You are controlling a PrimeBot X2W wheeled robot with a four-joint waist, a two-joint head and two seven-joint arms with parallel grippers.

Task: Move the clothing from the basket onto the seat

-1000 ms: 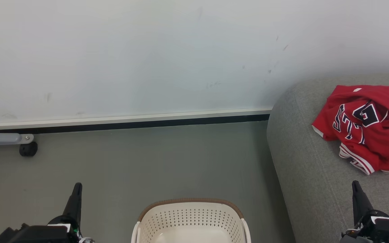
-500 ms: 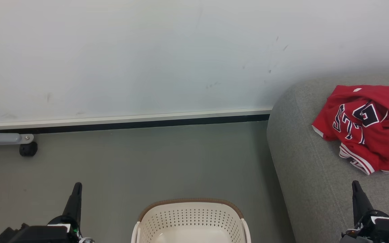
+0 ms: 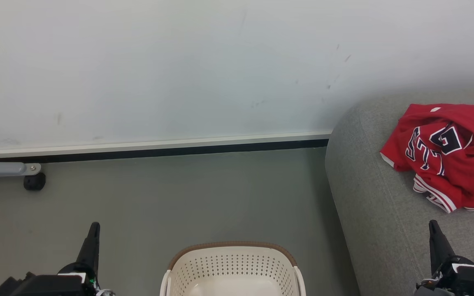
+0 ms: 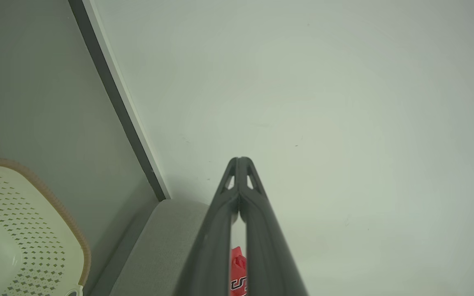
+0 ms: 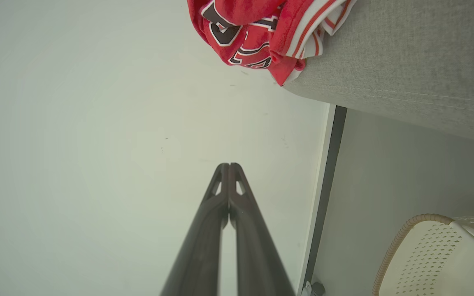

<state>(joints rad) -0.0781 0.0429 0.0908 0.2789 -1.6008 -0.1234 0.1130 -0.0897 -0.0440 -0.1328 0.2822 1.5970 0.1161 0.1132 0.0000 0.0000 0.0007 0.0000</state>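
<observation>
Both jaws are shut tight and hold nothing, likely because the clothing (image 3: 447, 156) lies on the seat (image 3: 377, 213) beyond the right jaws and the basket (image 3: 233, 263) between them looks empty.

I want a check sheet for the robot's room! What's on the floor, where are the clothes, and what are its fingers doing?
Surface: grey floor; the basket stands on it.
Job's things: red clothing heaped on the grey sofa; white basket has no clothes in the part that shows.
Clutter: grey metal leg with a black wheel by the wall.
Grippers: left fingers shut, holding nothing; right fingers shut, holding nothing.
Cables: nothing seen.
Surroundings: pale wall with a dark baseboard.
</observation>
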